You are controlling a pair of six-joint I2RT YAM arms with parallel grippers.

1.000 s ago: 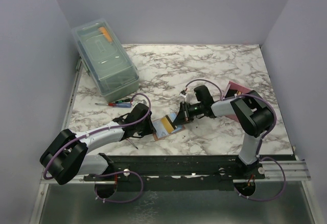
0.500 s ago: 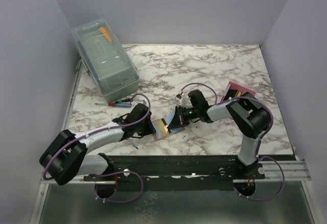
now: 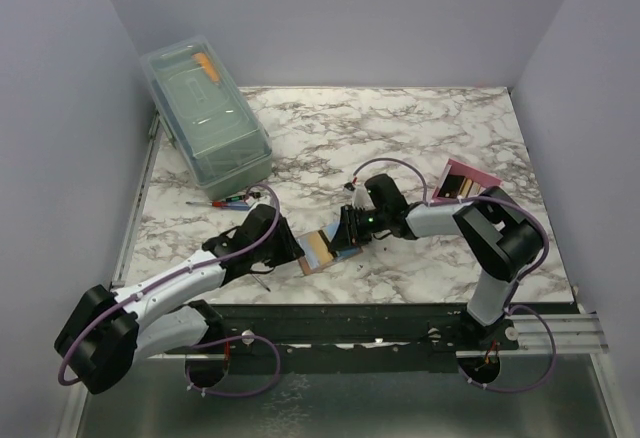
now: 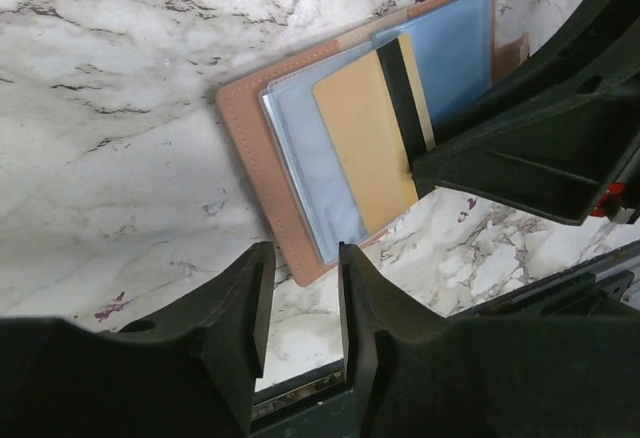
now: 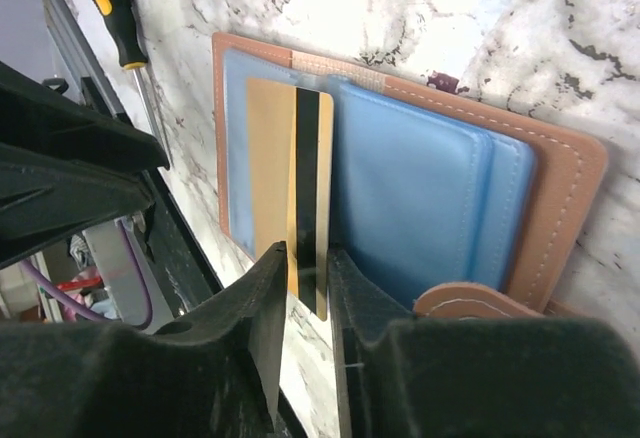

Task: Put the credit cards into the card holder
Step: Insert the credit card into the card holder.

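Note:
The card holder (image 3: 322, 251) lies open near the table's front edge, tan outside (image 4: 262, 163) and pale blue inside (image 5: 420, 188). An orange-tan credit card (image 4: 362, 143) with a dark stripe (image 5: 306, 173) lies on the holder's left half. Its near end sits in the narrow gap of my right gripper (image 5: 305, 293), whose jaws stand slightly apart. In the top view the right gripper (image 3: 347, 231) is over the holder's right half. My left gripper (image 4: 300, 298) is open and empty, just short of the holder's corner, at its left side (image 3: 287, 249).
A pink slotted tray (image 3: 463, 179) stands at the right, behind my right arm. A clear lidded box (image 3: 205, 118) sits at the back left, with a small screwdriver (image 3: 226, 201) in front of it. A yellow-and-black screwdriver (image 5: 112, 10) lies beside the holder.
My right gripper carried the orange-tan card slightly left over the holder and its jaws have parted. My left gripper has opened wider and its arm has drawn back slightly.

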